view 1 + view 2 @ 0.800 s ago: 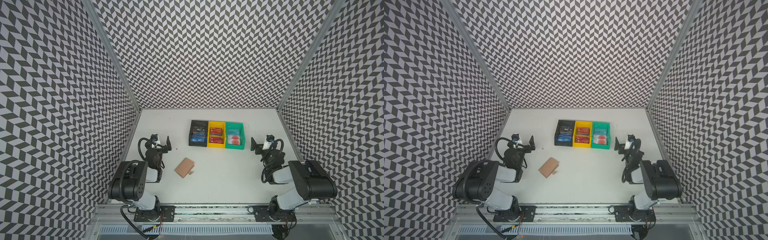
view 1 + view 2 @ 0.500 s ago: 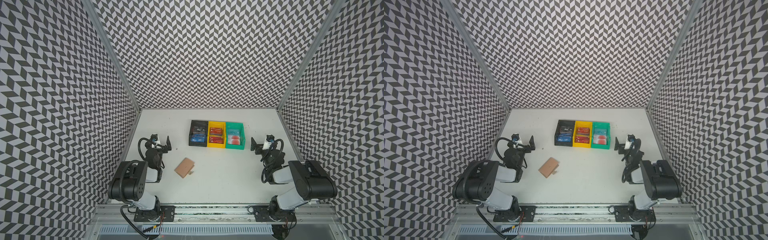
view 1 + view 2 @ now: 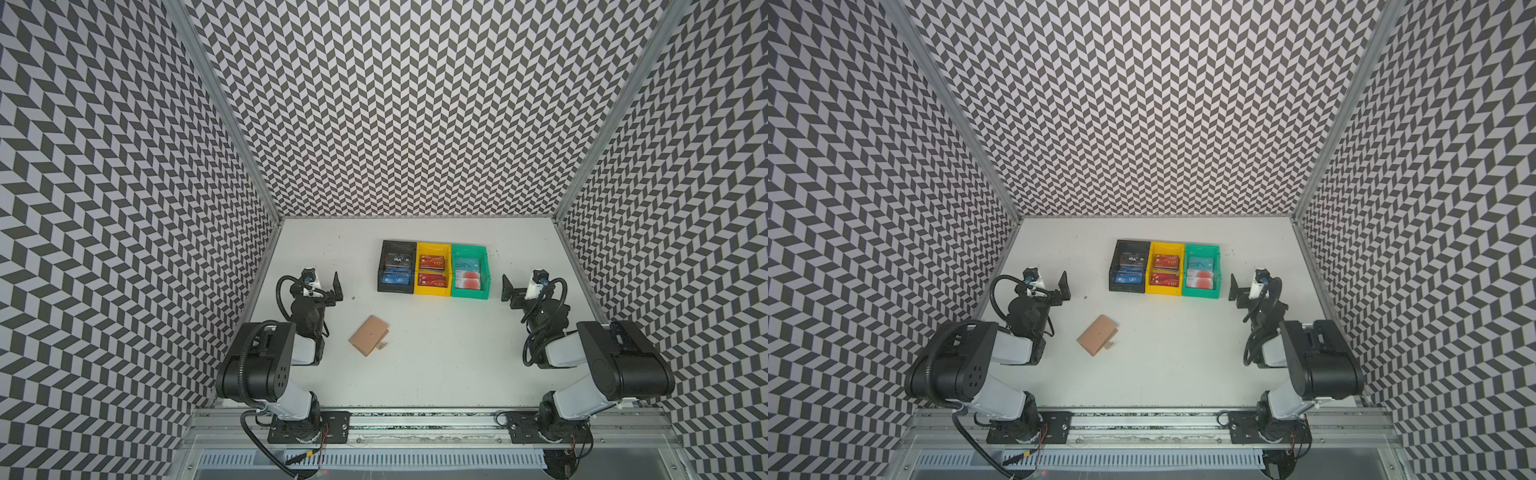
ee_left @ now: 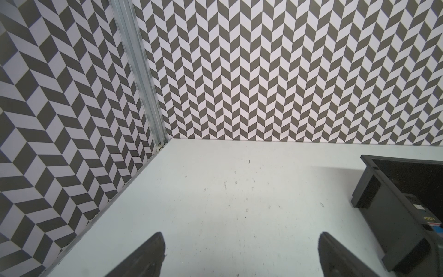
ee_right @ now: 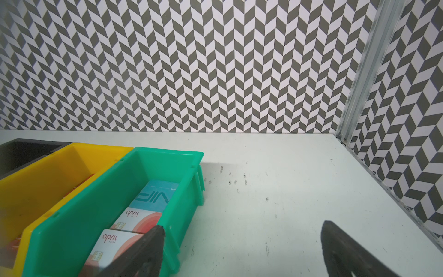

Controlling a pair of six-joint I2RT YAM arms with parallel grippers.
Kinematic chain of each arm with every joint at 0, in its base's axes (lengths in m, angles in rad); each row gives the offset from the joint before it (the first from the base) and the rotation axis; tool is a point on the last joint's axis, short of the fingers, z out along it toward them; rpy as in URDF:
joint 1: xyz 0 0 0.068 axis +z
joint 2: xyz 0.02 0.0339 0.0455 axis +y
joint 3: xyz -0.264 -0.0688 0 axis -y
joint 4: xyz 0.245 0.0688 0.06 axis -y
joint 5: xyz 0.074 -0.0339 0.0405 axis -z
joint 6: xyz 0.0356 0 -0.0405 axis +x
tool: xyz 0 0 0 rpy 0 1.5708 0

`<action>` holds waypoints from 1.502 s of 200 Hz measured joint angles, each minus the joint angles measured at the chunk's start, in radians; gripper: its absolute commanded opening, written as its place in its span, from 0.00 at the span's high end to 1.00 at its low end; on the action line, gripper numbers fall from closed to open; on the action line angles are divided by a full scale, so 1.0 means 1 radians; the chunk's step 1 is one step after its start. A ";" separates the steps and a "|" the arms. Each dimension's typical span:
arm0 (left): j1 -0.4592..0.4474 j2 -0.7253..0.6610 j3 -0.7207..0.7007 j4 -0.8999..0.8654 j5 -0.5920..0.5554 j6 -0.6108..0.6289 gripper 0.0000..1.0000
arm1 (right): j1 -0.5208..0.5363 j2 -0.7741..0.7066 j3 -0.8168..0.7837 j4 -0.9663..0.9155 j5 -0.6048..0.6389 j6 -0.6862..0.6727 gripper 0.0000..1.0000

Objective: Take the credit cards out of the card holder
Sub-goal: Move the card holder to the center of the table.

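Card holder: the card holder [image 3: 368, 341] lies folded shut, tan side up, on the tabletop [image 3: 432, 374]. It is at 11 o'clock from the middle of my base and at 5 o'clock from my left claw [image 4: 241, 241]. Neither claw touches it.
Snap tab: the snap tab [image 3: 382, 344] sticks out of the holder toward 4 o'clock.
Risk, holder: it is thin and flat on a smooth top. I judge that a one-sided pinch would push it away, and that prying the flap with nothing pinning it would drag it along.
Risk, cards: the only credit cards [image 5: 153, 197] I see lie in the bins. I cannot tell what the folded holder hides. A snug sleeve could lift the holder together with a card.
Risk, bins: my right claw [image 5: 242, 231] sits just beside the green bin [image 5: 167, 225], so a sweep toward 9 o'clock would knock it.
Left arm: folded back, elbow near my base, wrist low, pointing to 12 o'clock. The black bin [image 4: 374, 191] is at its 2 o'clock.
Right arm: the mirror of the left.
Claws: both are spread wide and hold nothing.
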 measured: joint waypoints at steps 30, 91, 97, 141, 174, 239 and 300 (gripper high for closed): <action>0.000 0.000 0.000 0.000 0.000 0.000 0.00 | 0.005 0.000 0.000 0.000 0.023 0.000 0.01; 0.000 -0.025 -0.001 -0.018 0.000 0.000 0.03 | 0.058 -0.101 0.024 -0.110 0.126 -0.005 0.00; 0.000 -0.045 -0.001 -0.032 -0.001 0.000 0.03 | 0.068 -0.130 0.040 -0.145 0.136 -0.007 0.00; -0.059 -0.240 0.007 -0.156 -0.019 0.019 0.00 | 0.178 -0.330 0.269 -0.541 0.144 -0.012 0.01; -0.164 -0.315 0.113 -0.400 -0.031 0.024 0.00 | 0.261 -0.343 0.444 -0.851 -0.019 0.016 0.04; -0.323 -0.337 0.314 -0.947 -0.085 -0.139 0.04 | 0.526 -0.299 0.473 -1.117 -0.476 0.213 0.10; -0.341 -0.525 0.124 -1.168 0.000 -0.426 0.04 | 0.727 -0.141 0.402 -1.043 -0.592 0.416 0.13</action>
